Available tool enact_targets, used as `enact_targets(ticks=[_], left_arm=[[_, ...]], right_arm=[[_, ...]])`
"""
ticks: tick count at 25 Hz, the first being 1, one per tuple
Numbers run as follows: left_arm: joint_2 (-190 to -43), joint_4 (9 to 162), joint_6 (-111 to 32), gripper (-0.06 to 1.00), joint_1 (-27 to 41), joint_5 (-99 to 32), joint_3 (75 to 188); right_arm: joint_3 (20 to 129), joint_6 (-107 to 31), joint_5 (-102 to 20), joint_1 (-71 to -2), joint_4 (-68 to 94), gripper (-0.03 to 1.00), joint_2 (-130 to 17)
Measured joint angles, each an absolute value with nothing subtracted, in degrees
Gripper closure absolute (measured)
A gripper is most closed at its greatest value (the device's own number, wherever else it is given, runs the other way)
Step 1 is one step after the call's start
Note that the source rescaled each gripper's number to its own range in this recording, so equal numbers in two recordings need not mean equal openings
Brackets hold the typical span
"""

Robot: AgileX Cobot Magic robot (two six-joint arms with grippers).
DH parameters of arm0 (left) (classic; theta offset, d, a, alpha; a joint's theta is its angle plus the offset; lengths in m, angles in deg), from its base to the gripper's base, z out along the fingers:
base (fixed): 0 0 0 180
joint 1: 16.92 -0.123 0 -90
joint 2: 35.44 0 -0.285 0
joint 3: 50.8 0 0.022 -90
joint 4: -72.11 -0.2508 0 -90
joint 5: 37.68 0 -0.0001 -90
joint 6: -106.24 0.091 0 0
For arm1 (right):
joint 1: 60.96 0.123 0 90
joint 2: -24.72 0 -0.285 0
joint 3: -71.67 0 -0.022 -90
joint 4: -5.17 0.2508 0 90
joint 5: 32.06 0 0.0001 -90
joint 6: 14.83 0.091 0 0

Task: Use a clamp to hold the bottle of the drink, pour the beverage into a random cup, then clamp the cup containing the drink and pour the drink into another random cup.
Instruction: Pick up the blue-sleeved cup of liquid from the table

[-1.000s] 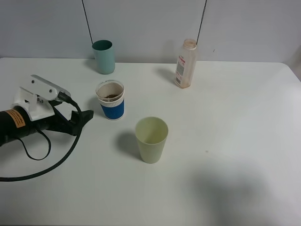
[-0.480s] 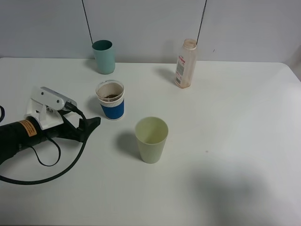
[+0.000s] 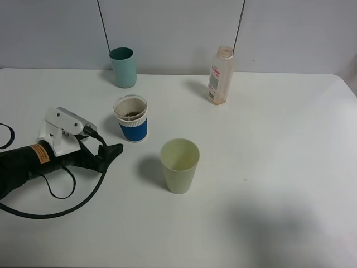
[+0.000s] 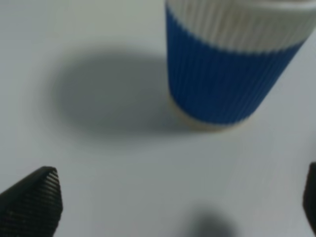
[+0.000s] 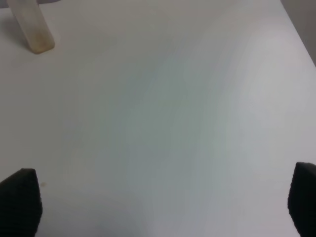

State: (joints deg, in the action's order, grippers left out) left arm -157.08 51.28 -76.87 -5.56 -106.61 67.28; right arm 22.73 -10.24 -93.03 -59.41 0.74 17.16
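Just beside the blue-bodied paper cup [image 3: 131,118], on the side away from the bottle [image 3: 220,75], the left gripper [image 3: 114,151] is held low over the table [image 3: 279,167]. Its jaws are spread wide and nothing is held between them. A little reddish-brown beverage [image 3: 131,115] can be seen inside the cup, and the bottle, well apart from the cup, looks nearly drained. The step in hand is therefore judged to be the clamping of this cup.

In the left wrist view the cup is not centred between the finger pads [image 4: 34,205]; it sits ahead of them and nearer one pad than the other. The gripper should be shifted sideways until the cup is centred, and only then advanced. The ribbed blue body below the white band is best taken, squarely and with the cup kept upright. A light squeeze is advised, since a paper wall is likely to buckle and spill.

The teal tumbler [image 3: 123,67] stands behind the cup, toward the wall. The pale green tumbler [image 3: 179,166] stands in front of the cup, on the bottle's side. The cup should be lifted clear before it is carried.

The right gripper [image 5: 163,202] is shown wide open and empty, far from the cup.
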Motion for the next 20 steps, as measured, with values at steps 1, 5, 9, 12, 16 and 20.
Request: enact_targets(ticks=[1, 5, 9, 12, 16, 20], left_arm=[[-157.1, 50.9, -76.8, -0.06, -5.6, -106.6, 67.7], [-157.5, 48.8, -76.6, -0.06, -5.6, -106.9, 70.6], [-158.6, 47.1, -76.6, -0.06, -5.6, -107.1, 72.7], [-159.6, 46.0, -76.6, -0.06, -5.6, -107.1, 74.0], [-161.2, 44.9, -77.3, -0.06, -5.6, -107.1, 75.4], [-162.5, 43.3, -77.6, -0.06, -5.6, -107.1, 77.3]], right_arm=[[22.7, -10.2, -93.0, -59.4, 0.7, -0.03, 17.2], [22.7, -10.2, -93.0, -59.4, 0.7, -0.03, 17.2], [22.7, -10.2, -93.0, -59.4, 0.7, -0.03, 17.2], [22.7, -10.2, -93.0, -59.4, 0.7, -0.03, 17.2], [22.7, -10.2, -93.0, -59.4, 0.7, -0.03, 17.2], [22.7, -10.2, -93.0, -59.4, 0.7, -0.03, 17.2]])
